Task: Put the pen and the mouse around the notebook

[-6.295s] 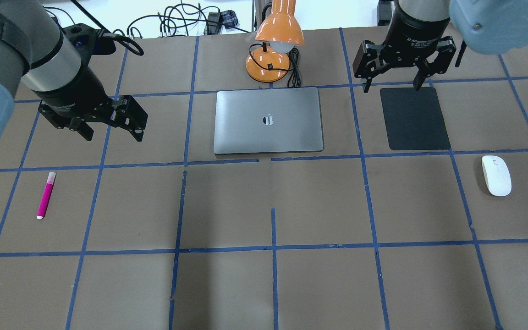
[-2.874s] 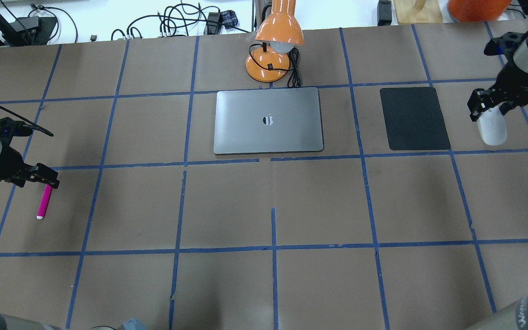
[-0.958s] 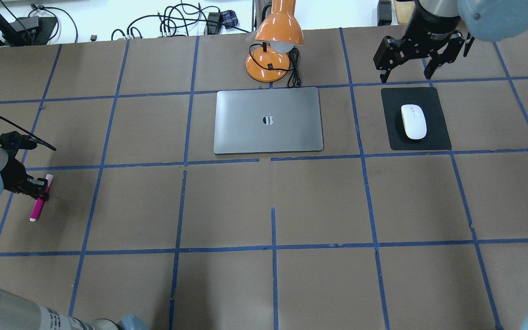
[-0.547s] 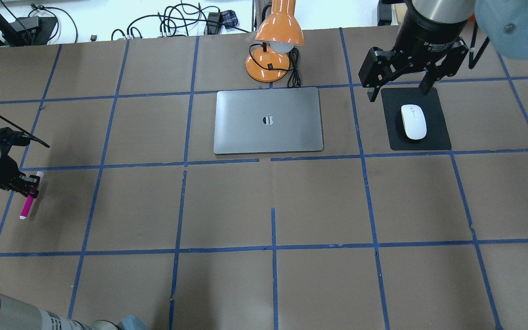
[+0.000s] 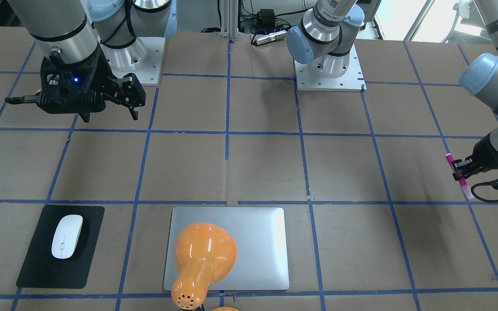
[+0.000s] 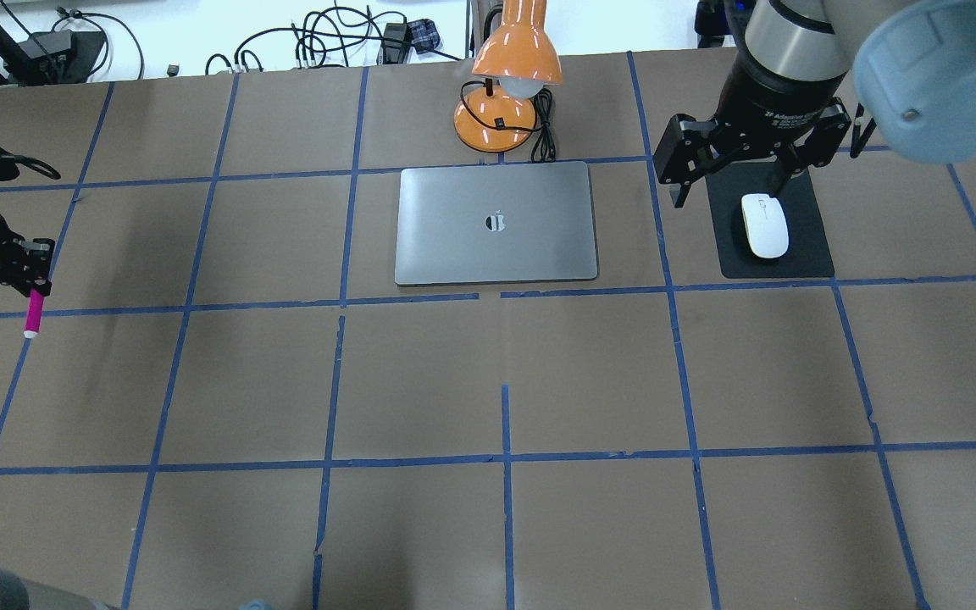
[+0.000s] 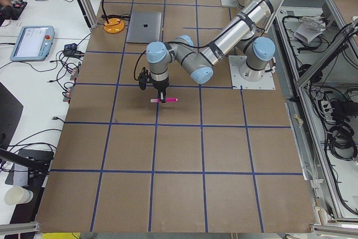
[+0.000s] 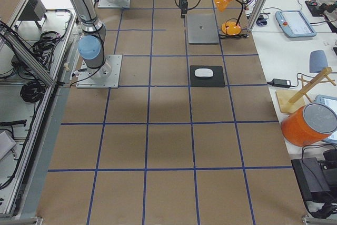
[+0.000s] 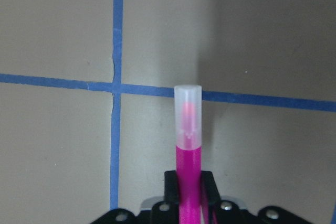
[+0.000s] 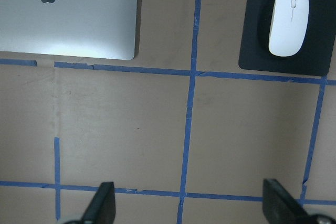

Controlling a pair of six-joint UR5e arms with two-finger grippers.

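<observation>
Left gripper [image 9: 188,186]: clenched on the magenta barrel of the pen [image 6: 31,313]. In the wrist view the pale capped end is seen projecting beyond the fingertips.
Pen: held roughly level at the robot's far left edge of the worktop [image 6: 590,373], well apart from the notebook [image 6: 496,222]. It is clear of the surface.
Right gripper [image 10: 190,205]: released, with the jaws spread wide and nothing between them. It is held high over the robot's right half of the worktop.
Mouse [image 6: 765,224]: found lying flat on the black mat [image 6: 806,254], wholly within its edges and apart from both grippers.
Black mat: laid to the robot's right of the notebook, apart from it, with one blue tape line running between them.
Notebook: closed and flat, logo uppermost, at the middle of the worktop's far half.
Lamp [image 6: 515,51]: orange; its base is set just beyond the notebook's far edge, and its shade leans over the lid.
Worktop: covered in brown sheet marked with a blue tape grid.
</observation>
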